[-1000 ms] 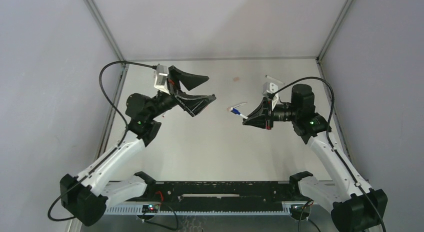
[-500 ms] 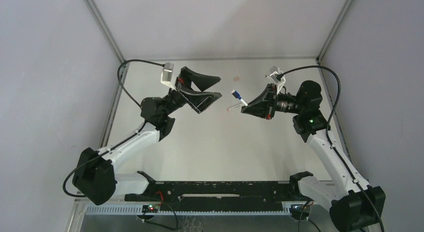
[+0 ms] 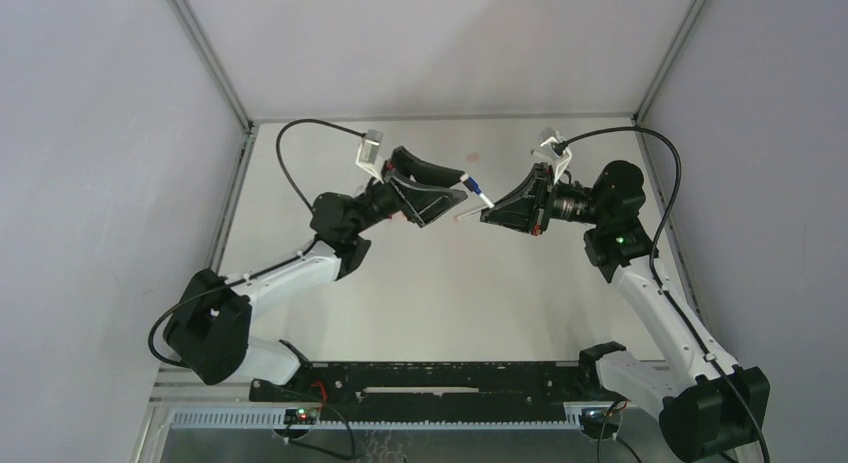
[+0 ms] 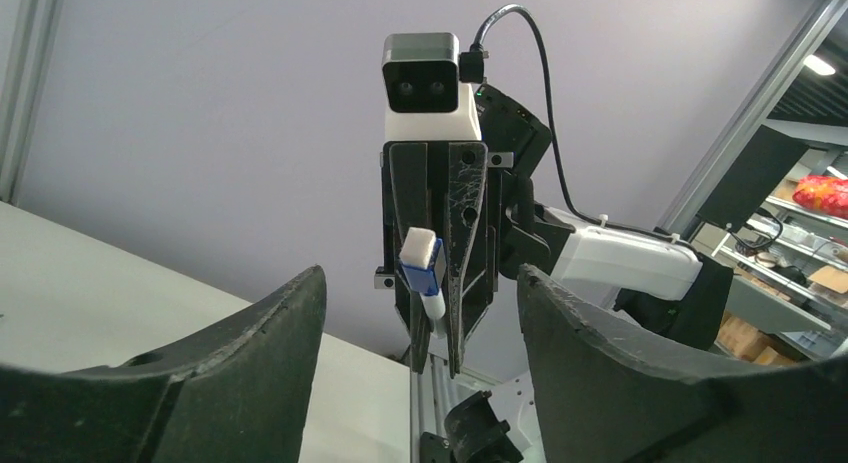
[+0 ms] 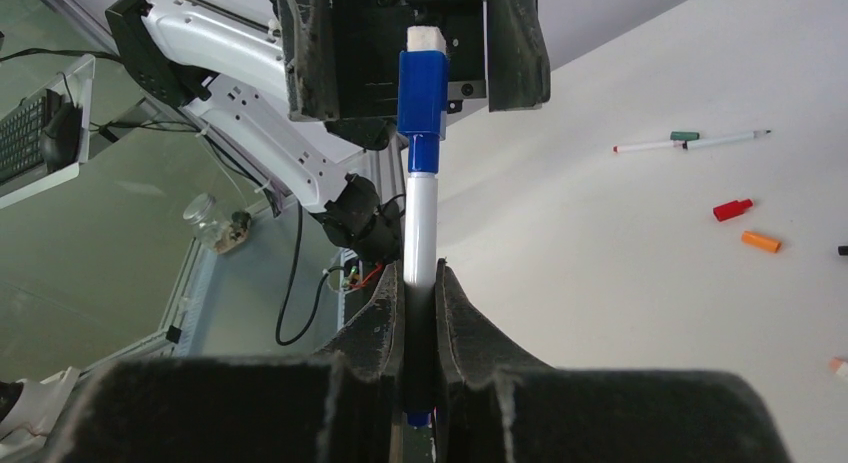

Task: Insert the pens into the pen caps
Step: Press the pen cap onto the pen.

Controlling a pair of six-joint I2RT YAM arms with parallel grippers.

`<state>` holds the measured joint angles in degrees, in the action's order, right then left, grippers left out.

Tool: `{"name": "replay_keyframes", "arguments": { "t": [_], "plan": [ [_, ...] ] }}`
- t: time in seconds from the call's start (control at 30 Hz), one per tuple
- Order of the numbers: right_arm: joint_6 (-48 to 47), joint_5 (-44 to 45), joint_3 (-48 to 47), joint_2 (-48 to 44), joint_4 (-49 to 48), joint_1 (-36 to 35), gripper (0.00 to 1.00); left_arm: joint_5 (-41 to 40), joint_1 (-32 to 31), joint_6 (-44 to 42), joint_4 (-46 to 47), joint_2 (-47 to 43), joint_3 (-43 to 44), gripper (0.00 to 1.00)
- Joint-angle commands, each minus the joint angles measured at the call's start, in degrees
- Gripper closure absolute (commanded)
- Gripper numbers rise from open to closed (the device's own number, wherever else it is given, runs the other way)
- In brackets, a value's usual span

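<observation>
**Pen (image 5: 420, 233) clamped by one gripper, its capped end flanked by the other**

The pen is gripped low on its white barrel by the right gripper (image 5: 420, 283), whose jaws are pressed tight against it on both sides. It is held clear of the table (image 5: 600, 303). A blue cap (image 5: 423, 93) is seen at the pen's far end, topped by a small white block. A touch of blue also shows at the pen's near end, down between the jaws.

At the pen's capped end, the left gripper (image 4: 420, 273) is found spread wide. One black finger (image 4: 250, 363) stands on each side of the pen, with a clear gap on both sides. Nothing is gripped by it.

Well to the right of the pen in the right wrist view, a red cap (image 5: 732, 209) and an orange cap (image 5: 760, 242) are spotted lying close together on the table. Above them in that view, two loose pens (image 5: 650, 145) are laid nearly end to end. A green cap (image 5: 684, 135) sits where they meet. Whether that cap is fitted on either one cannot be told.
</observation>
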<state>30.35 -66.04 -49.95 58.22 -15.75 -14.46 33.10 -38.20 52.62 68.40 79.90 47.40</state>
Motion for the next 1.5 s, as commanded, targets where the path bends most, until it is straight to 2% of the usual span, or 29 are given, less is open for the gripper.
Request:
{"name": "replay_keyframes", "arguments": {
  "t": [0.0, 0.1, 0.37, 0.5, 0.97, 1.03, 1.13, 1.27, 1.33, 1.47],
  "plan": [
    [1.03, 0.68, 0.00, -0.03, -2.55, -0.65, 1.00, -0.86, -0.87, 0.80, 2.24, 0.57, 3.54, 0.28],
    [0.72, 0.89, -0.05, 0.04, -2.21, -0.81, 1.00, -0.68, -1.06, 1.68, 2.68, 1.18, 4.20, 0.35],
    [-0.48, 0.94, 0.02, 0.14, -0.96, -1.09, 1.00, -1.19, -1.51, 2.78, 4.69, 1.60, 4.52, 0.38],
    [-0.59, 0.96, 0.01, 0.18, -0.95, -1.17, 1.00, -0.81, -1.59, 3.25, 4.89, 1.83, 4.88, 0.44],
    [-1.12, 0.83, 0.01, -0.03, -0.12, -1.49, 1.00, -1.37, -1.88, 3.87, 5.12, 1.99, 5.09, 0.50],
    [-1.30, 0.83, 0.03, 0.01, -0.01, -1.61, 1.00, -1.25, -1.93, 4.01, 5.12, 2.09, 5.24, 0.55],
    [-1.23, 0.82, 0.01, 0.11, -0.05, -1.81, 1.00, -0.74, -1.92, 4.59, 5.16, 2.51, 5.57, 0.66],
    [-0.89, 0.98, -0.02, 0.14, -0.54, -1.80, 1.00, 0.22, -2.09, 5.37, 5.10, 2.91, 5.69, 0.91],
    [-0.62, 1.26, -0.02, 0.14, -0.95, -1.76, 1.00, 0.69, -2.33, 5.36, 4.55, 2.86, 5.30, 0.99],
    [1.54, 3.97, -0.03, 0.43, -3.15, -1.62, 1.00, -0.41, -3.95, 0.74, -2.28, 0.62, 3.62, 1.00]
  ]
}}
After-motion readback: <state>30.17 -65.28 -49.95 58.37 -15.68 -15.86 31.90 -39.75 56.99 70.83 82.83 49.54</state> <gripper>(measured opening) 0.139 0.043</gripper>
